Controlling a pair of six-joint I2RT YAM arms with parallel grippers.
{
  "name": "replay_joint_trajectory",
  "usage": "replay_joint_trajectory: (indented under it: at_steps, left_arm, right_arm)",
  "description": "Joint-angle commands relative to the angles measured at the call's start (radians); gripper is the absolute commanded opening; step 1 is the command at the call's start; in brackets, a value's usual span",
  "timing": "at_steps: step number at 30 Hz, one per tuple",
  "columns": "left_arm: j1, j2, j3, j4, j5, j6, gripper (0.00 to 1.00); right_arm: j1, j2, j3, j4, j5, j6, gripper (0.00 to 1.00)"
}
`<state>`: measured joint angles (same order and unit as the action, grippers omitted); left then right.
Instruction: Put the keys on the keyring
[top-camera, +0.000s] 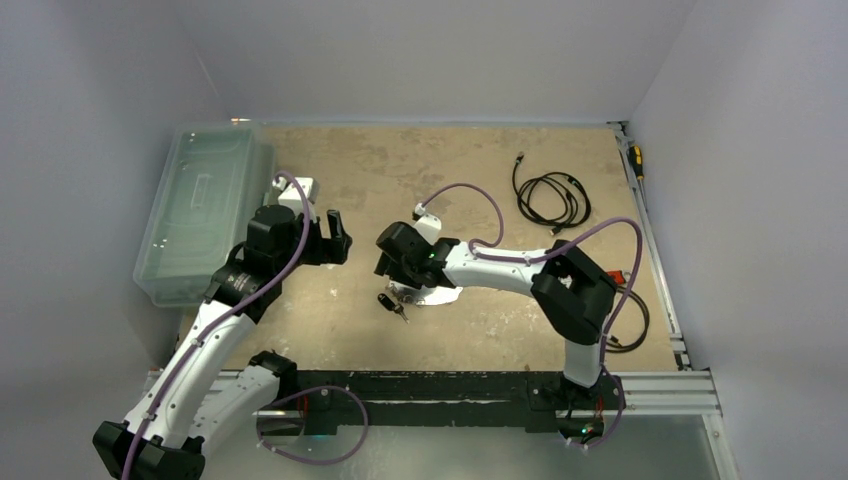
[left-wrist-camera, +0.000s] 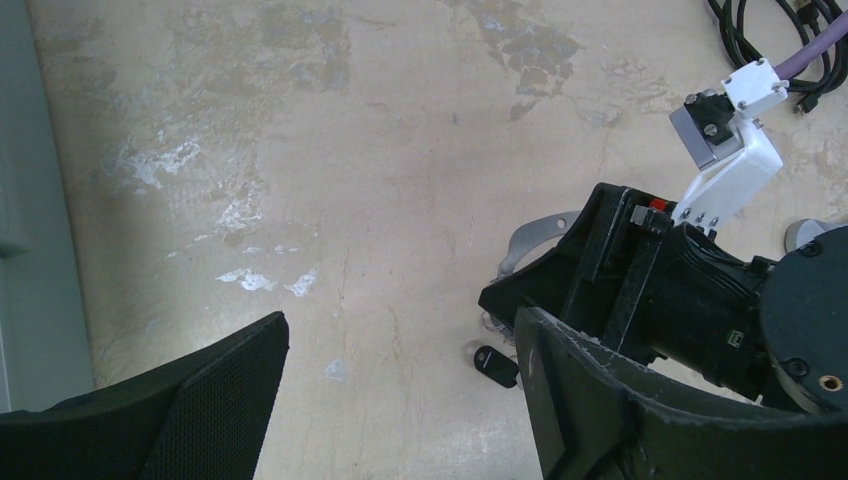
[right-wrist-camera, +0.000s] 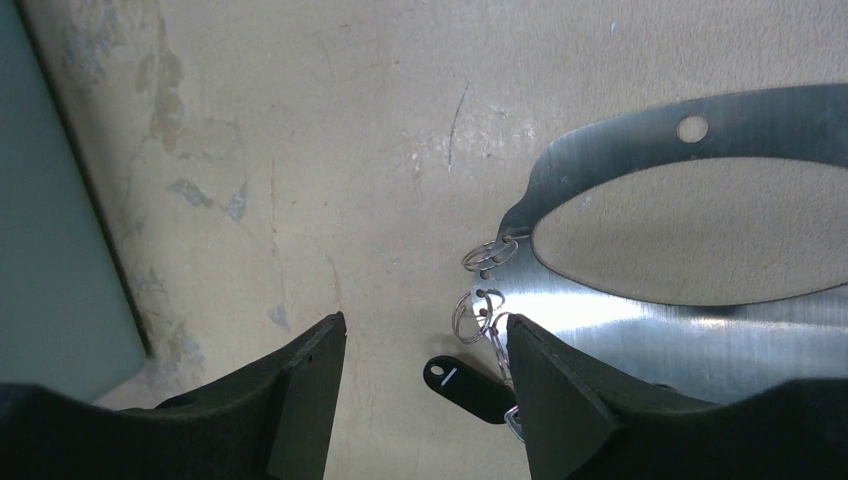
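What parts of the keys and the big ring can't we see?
Black key: right wrist view, blade behind a finger of the right gripper.
Silver piece beside it: key or chain, too small to tell.
Keyring: cut off by that view's right edge; in the top view, mostly under the right arm.

Right gripper fingers: matte black. Between them, key: black head, one white dash. Keyring beside one finger: brushed silver, bright glare streak. Table beyond the fingertips: beige, mottled with grey-brown stains.
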<state>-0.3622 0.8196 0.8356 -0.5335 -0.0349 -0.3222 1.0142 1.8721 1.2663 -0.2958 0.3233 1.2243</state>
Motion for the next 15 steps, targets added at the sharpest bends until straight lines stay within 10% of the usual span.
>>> replay_joint_trajectory:
  at_steps: [1,15]
  left_arm:
    - [-0.012,-0.006,0.001,0.014,-0.012,-0.008,0.82]
    - [-0.02,0.003,0.003,0.012,-0.012,-0.008,0.81]
  right_arm:
    - [0.001,0.007,0.034,0.021,0.022,0.051,0.62]
    - [0.0,0.086,0.059,0.017,0.056,0.061,0.53]
